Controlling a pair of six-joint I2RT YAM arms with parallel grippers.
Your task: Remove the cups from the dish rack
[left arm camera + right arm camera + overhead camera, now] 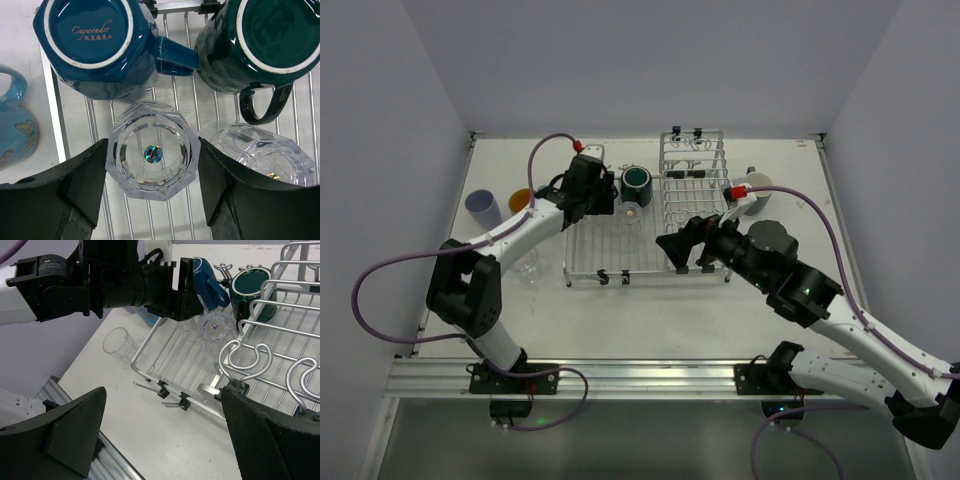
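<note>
Left gripper (152, 170) straddles clear glass (153, 150) by dish rack's (54, 120) far edge, grip unconfirmed. Right gripper (162, 400) wide open, empty. We risk a finger clipping the neighbouring glass (260, 155) just beside.

The white surface (670, 310) carries the dish rack (600, 245), with a lavender tumbler (483, 207) and clear glass (527, 265) to its left and a grey-green mug (757, 192) to its right.

- A white table (670, 310) is filling the middle of the top view, lying under even light.
- A plain pale back wall (650, 60) is rising behind it.
- Matching side walls (380, 150) are closing in left and right.
- An aluminium rail (650, 372) is running along the near edge.
</note>
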